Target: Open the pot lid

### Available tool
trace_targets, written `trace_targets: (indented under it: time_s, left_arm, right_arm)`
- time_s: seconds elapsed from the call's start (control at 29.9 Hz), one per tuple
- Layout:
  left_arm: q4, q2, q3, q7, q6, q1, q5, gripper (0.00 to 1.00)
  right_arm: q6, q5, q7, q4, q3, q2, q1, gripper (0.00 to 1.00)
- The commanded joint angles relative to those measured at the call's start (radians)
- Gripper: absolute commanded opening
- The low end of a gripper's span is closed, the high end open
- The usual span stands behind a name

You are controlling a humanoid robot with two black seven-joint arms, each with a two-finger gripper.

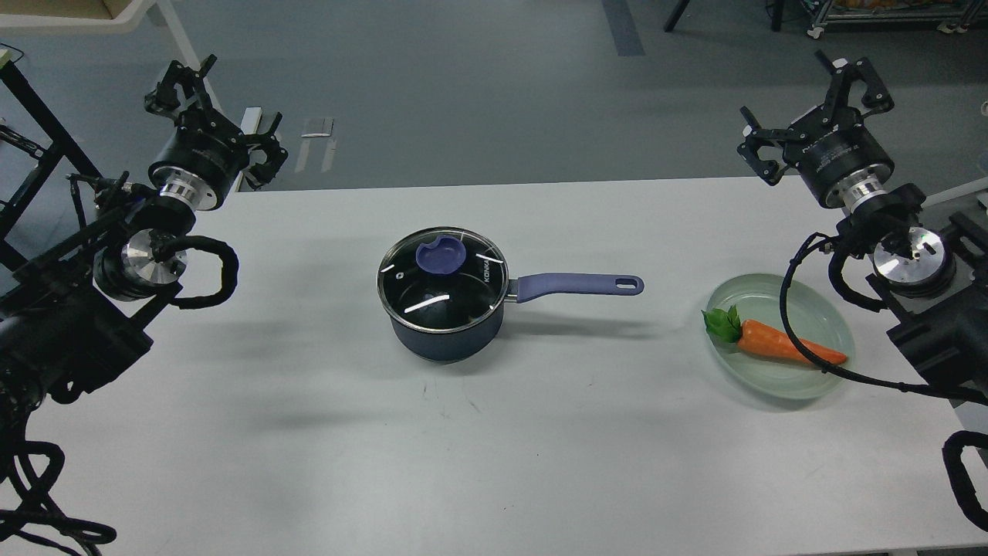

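The pot [440, 336], a small dark navy saucepan, stands in the middle of the white table [309, 432]. Its long purple-blue handle [579, 284] points right. The clear glass lid [442, 282] sits flat on the pot, with its purple-blue knob [441, 256] toward the far side. My left gripper [231, 104] hovers open and empty over the table's far left corner, well away from the pot. My right gripper [787, 89] hangs open and empty beyond the far right edge, also far from the pot.
A pale green glass plate [772, 284] at the right holds an orange toy carrot [779, 346] with green leaves. A black cable of my right arm loops over the plate. Grey floor lies beyond the table's far edge.
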Motion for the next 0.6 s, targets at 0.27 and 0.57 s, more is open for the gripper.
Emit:
trace_targets:
  time_s: [0.27, 0.57]
  left_arm:
    - [0.002, 0.013, 0.007, 0.000, 0.008, 0.000, 0.009, 0.99]
    - [0.009, 0.059, 0.016, 0.034, 0.001, -0.019, 0.045, 0.99]
  right_arm:
    - [-0.014, -0.027, 0.003, 0.027, -0.013, -0.046, 0.020, 1.00]
    - [-0.026, -0.369, 0.014, 0.107, -0.187, -0.137, 0.194, 0.99]
